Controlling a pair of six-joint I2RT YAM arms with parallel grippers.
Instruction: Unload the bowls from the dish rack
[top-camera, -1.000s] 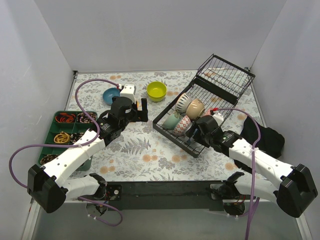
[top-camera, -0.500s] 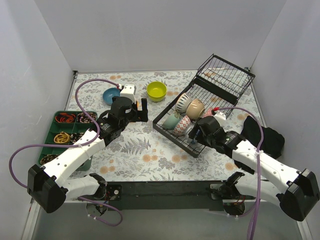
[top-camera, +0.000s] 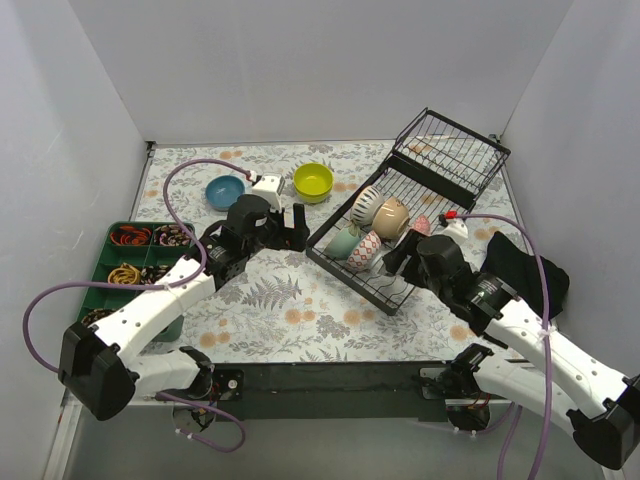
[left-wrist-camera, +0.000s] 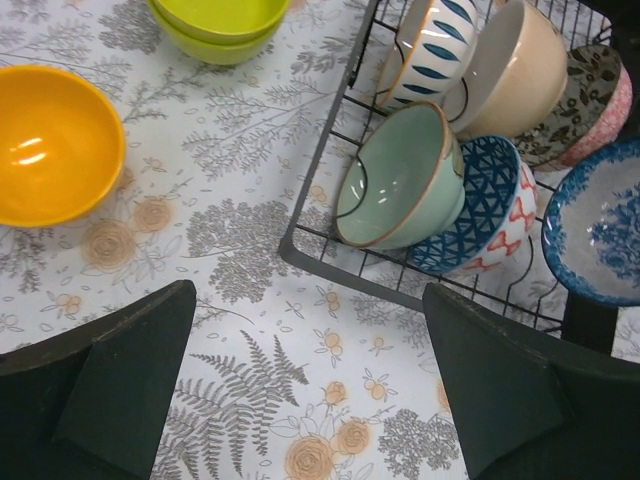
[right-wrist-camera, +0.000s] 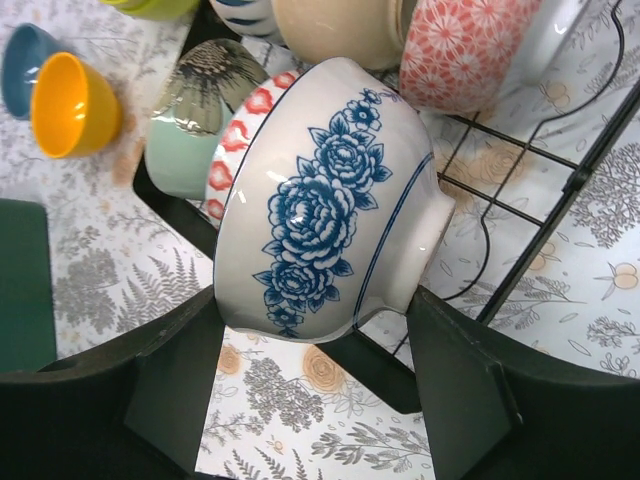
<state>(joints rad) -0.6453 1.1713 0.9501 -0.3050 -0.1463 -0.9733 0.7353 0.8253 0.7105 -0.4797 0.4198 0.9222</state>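
Note:
The black wire dish rack (top-camera: 322, 246) lies at the right, its raised tier (top-camera: 452, 152) at the far end. It holds a striped bowl (top-camera: 367, 203), a beige bowl (top-camera: 391, 215), a pale-green bowl (left-wrist-camera: 392, 178), a blue-and-red patterned bowl (left-wrist-camera: 484, 208) and a pink bowl (right-wrist-camera: 462, 48). My right gripper (right-wrist-camera: 318, 380) is shut on a blue-white floral bowl (right-wrist-camera: 320, 200), held over the rack's near end. My left gripper (left-wrist-camera: 310, 340) is open and empty over the cloth, just left of the rack. The lime bowl (top-camera: 313, 181), blue bowl (top-camera: 224, 191) and orange bowl (left-wrist-camera: 55, 140) sit on the table.
A green compartment tray (top-camera: 105, 262) with small items stands at the left edge. A black object (top-camera: 528, 272) lies at the right of the rack. White walls close in the table on three sides.
My right arm has risen with the floral bowl in its jaws. My left gripper has moved a little right, toward the rack, uncovering the blue bowl.

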